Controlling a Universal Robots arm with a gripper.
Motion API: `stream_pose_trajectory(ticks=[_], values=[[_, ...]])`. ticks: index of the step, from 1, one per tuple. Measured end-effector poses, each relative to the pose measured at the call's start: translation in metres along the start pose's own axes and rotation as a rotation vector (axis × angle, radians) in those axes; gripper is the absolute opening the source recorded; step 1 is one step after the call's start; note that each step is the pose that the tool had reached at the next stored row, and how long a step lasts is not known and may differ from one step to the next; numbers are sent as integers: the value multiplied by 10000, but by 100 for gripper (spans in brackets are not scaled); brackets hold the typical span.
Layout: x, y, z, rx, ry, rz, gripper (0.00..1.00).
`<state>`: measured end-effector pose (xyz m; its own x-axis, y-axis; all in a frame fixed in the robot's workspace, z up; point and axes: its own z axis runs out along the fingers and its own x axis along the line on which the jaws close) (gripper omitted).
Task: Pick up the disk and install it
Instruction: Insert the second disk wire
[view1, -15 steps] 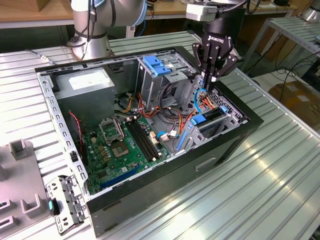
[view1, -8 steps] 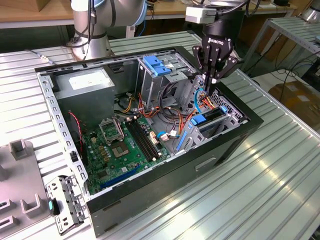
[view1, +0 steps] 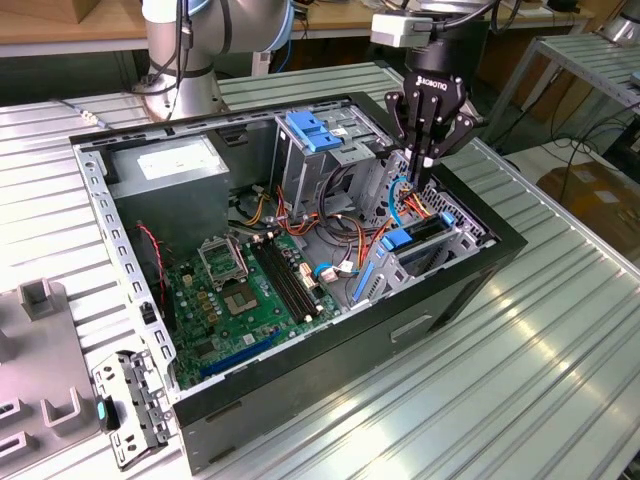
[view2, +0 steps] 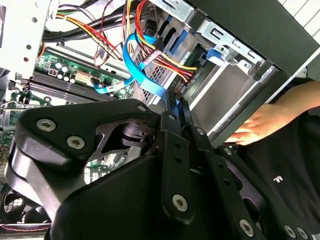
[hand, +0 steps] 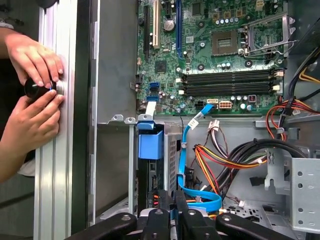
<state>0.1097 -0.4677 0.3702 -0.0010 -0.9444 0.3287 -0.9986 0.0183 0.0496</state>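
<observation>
Hovering over the open computer case (view1: 130, 300), the claw (view1: 428, 158) is pointing down into the drive cage at the exterior view's right. Its fingers (view2: 176, 112) are pressing together in the second wrist view, with almost no gap between them — and I cannot tell whether anything is sitting between the tips.

The disk (view1: 412, 240) is sitting in the lower bay of the cage, just below the claw; in the exterior view its blue rail is showing at the end, with a dark body behind it. In the first wrist view the same blue end (hand: 150, 142) is appearing just beside the claw's fingertips, at the edge of the case wall.

A flat blue cable (view2: 142, 75) and a bundle of red, yellow and orange wires (hand: 225, 160) are lying close around the claw in both wrist views. The motherboard (view1: 245, 295) is lying on the case floor, well apart from the claw.

The first wrist view is also showing two hands (hand: 30, 95) of a person — they are holding a small black knob against the aluminium table edge (hand: 52, 175) outside the case.
</observation>
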Motion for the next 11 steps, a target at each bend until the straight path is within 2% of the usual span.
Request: stream_pose_trajectory(ticks=[2,7,9,10,11], values=[[40,-1,23,27,-107,-39,16],[105,-3,54,96,-519,-124,16],[134,-3,68,145,-756,-198,16],[142,-3,72,160,-809,-223,16],[150,-3,75,179,-835,-252,16]])
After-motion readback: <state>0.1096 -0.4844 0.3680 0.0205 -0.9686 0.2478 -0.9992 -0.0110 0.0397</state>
